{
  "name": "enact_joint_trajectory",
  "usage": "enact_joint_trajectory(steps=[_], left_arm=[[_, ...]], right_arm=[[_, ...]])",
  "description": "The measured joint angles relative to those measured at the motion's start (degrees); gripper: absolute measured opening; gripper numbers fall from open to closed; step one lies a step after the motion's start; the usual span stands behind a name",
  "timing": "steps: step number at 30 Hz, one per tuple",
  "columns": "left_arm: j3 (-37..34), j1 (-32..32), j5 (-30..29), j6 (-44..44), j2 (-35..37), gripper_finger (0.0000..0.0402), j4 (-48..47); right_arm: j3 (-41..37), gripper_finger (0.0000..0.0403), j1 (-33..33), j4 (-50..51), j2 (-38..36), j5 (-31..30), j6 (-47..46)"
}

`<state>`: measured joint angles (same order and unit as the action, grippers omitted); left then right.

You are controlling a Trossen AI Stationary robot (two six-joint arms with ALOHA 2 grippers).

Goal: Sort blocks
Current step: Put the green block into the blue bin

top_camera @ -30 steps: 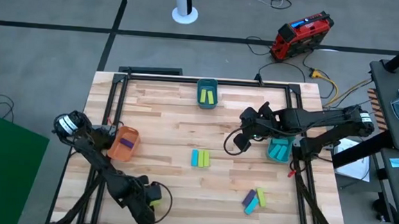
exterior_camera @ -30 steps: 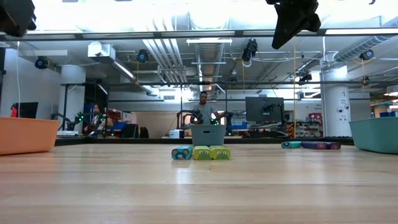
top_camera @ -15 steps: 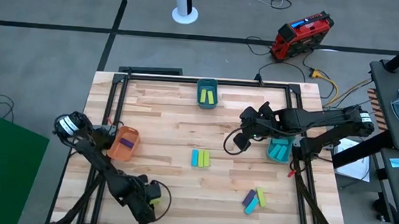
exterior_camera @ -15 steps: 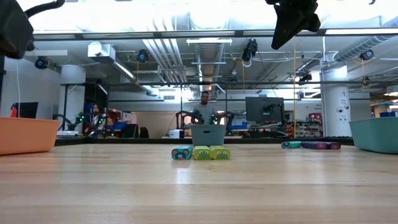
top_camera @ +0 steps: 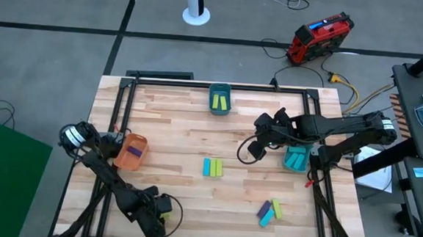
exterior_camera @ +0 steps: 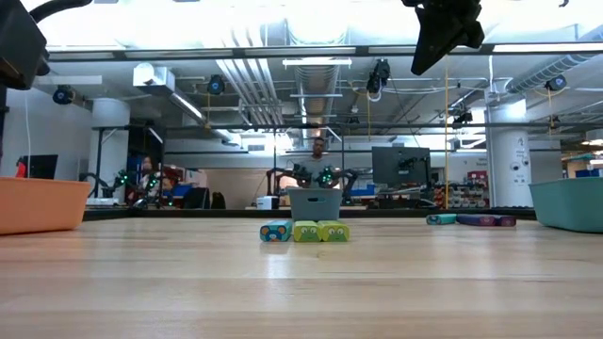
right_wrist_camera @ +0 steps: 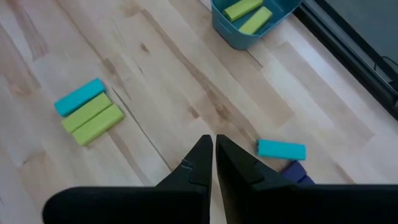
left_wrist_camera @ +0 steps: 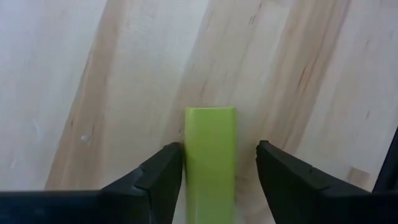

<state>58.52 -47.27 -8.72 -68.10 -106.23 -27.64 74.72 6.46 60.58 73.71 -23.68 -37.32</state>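
A yellow-green block [left_wrist_camera: 210,134] lies flat on the table near its front left corner. My left gripper [left_wrist_camera: 219,158] points down over it, open, with one finger on each long side; in the high view the gripper [top_camera: 160,209] covers most of this block. My right gripper [top_camera: 258,140] hangs shut high above the table's right middle, touching nothing. A cyan block and two yellow-green ones [top_camera: 212,167] lie side by side mid-table. A purple, a cyan and a yellow-green block [top_camera: 269,209] lie at the near right. My left gripper comes from above, its fingers along the block's two long sides. One fingertip [left_wrist_camera: 169,163] stands right against a long side [left_wrist_camera: 189,155]; I cannot tell whether it touches. The other fingertip [left_wrist_camera: 268,163] stands clear of the block.
An orange bin [top_camera: 123,157] holding a purple block stands at the left. A teal bin [top_camera: 219,109] with yellow-green blocks is at the far edge. Another teal bin [top_camera: 295,166] sits at the right, under my right arm. People stand in the room beyond the table.
My left gripper has come down toward the table over the yellow-green block, staying open.
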Motion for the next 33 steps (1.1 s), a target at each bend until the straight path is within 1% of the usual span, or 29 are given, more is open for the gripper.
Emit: enact_joint_trajectory(steps=[2,4,9,11,15,18,21,25,29,31,33], left_arm=[[0.0,0.0,-0.2,-0.1,0.0,0.0176,-0.2],[0.0,0.0,-0.2,-0.1,0.0,0.0155,-0.7],[0.0,0.2,0.7,-0.4,0.1,0.007,-1.7],[0.0,0.4,1.7,-0.5,0.4,0.0067,-1.7],[0.8,0.6,1.9,-0.2,1.9,0.0067,-2.8],[2.5,1.1,0.2,1.6,3.0,0.0067,-7.6],[4.8,2.6,-2.8,3.5,5.0,0.0067,-11.4],[7.5,5.9,-6.6,8.7,7.2,0.0067,-16.3],[10.2,11.3,-12.0,16.8,9.0,0.0067,-18.9],[11.3,14.5,-14.0,21.4,9.6,0.0067,-20.0],[12.2,17.7,-16.0,26.8,10.6,0.0067,-20.4]], right_arm=[[0.0,0.0013,0.0,0.0,0.0,0.0,0.4],[0.0,0.0013,0.0,0.0,0.0,-0.3,0.5],[0.0,0.0013,0.0,0.0,0.0,-0.5,0.5],[0.0,0.0013,0.0,0.0,0.0,-0.5,0.5],[0.0,0.0013,-0.1,0.0,0.0,-0.4,0.7],[0.0,0.0013,-0.5,-0.1,0.0,-0.4,0.7],[0.0,0.0013,-1.2,-1.1,0.0,0.7,0.4],[0.0,0.0013,-3.2,-6.3,0.0,6.4,-0.4],[0.0,0.0013,-5.5,-14.2,0.3,13.2,-6.6],[0.0,0.0013,-6.4,-17.7,0.5,15.1,-9.6],[0.0,0.0013,-6.9,-21.0,1.1,16.2,-10.3]])
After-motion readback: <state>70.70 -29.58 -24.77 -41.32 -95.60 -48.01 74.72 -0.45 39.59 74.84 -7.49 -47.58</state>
